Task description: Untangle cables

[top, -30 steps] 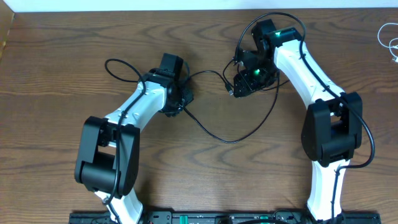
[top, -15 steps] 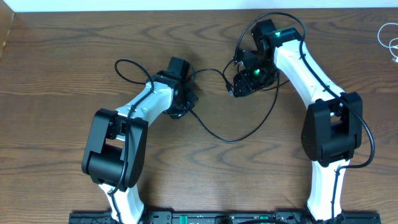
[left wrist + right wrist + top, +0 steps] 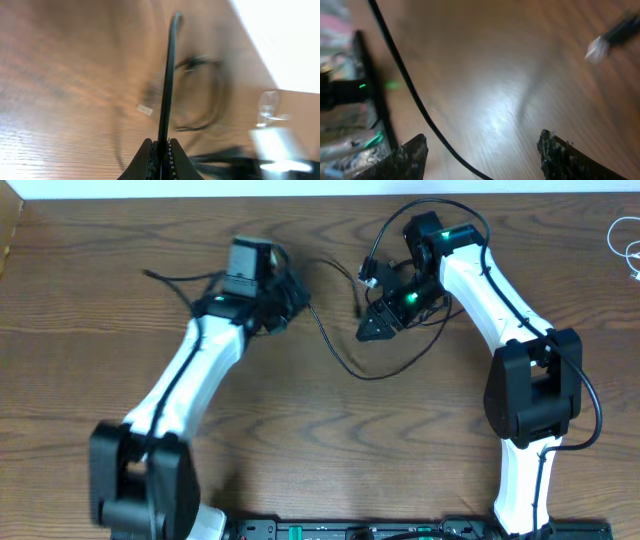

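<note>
A thin black cable (image 3: pixel 345 368) lies across the wooden table (image 3: pixel 300 460), from my left gripper to a loop in the middle. My left gripper (image 3: pixel 290 298) is shut on it; in the left wrist view the cable (image 3: pixel 169 75) stands straight up out of the closed jaws (image 3: pixel 162 152). A silver-tipped plug (image 3: pixel 145 110) lies on the wood beyond. My right gripper (image 3: pixel 368 332) hangs open over the loop. In the right wrist view the cable (image 3: pixel 410 85) crosses between the spread fingers (image 3: pixel 405 157) without touching them, and a plug (image 3: pixel 612 37) lies at top right.
A thin white cable (image 3: pixel 628 242) lies at the table's far right edge, apart from the black one. The right arm's own thicker black wire arcs above its wrist (image 3: pixel 440 208). The table's back edge meets a white surface (image 3: pixel 300 188).
My left gripper has shut on the black cable and swung up, shrinking the middle loop. The right gripper has shifted only slightly.
</note>
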`<state>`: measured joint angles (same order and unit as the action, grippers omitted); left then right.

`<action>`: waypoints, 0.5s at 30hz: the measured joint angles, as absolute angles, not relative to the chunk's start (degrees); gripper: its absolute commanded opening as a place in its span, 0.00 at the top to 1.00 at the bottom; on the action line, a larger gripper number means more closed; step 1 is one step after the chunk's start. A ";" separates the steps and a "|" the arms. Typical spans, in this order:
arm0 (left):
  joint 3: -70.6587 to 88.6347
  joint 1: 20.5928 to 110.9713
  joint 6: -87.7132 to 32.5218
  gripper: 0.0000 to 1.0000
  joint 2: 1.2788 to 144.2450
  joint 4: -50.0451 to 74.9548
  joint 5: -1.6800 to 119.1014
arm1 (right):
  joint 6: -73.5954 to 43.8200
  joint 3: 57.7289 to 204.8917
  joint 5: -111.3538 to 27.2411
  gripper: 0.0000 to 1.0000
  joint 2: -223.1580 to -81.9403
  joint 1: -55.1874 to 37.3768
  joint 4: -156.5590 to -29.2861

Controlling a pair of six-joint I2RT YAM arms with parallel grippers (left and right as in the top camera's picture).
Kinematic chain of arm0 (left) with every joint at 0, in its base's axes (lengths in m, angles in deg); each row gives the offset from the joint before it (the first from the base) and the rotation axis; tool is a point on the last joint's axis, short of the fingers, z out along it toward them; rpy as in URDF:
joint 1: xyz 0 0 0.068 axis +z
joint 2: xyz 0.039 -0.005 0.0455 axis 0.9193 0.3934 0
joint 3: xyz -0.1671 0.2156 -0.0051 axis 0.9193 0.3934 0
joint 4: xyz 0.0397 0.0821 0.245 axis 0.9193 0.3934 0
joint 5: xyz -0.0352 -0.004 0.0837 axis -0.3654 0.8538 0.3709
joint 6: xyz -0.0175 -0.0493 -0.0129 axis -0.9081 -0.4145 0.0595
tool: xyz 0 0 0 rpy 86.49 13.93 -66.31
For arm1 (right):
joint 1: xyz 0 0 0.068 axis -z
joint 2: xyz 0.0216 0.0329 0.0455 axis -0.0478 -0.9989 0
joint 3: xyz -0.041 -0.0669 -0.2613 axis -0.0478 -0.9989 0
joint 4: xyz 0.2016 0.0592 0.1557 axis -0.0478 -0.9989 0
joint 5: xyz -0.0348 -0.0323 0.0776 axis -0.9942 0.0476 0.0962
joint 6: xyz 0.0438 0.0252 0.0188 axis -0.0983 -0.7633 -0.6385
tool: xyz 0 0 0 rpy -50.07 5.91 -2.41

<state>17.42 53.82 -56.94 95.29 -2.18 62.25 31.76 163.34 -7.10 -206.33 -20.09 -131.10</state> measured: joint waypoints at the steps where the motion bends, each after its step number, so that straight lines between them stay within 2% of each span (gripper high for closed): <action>1: 17.29 54.34 -56.94 0.92 93.80 -2.24 61.90 | 33.98 163.34 -5.06 0.30 -206.33 -20.15 -131.31; 8: 17.18 57.62 -57.64 0.93 90.08 -3.01 58.99 | 43.73 163.34 1.58 0.36 -206.33 -21.88 -130.68; 15: 17.18 58.58 -59.10 0.93 90.08 -3.53 56.39 | 47.16 162.97 2.96 0.44 -206.33 -26.01 -126.00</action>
<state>17.18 58.58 -59.10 90.08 -3.53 56.39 47.16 162.97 2.96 -206.33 -26.01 -126.00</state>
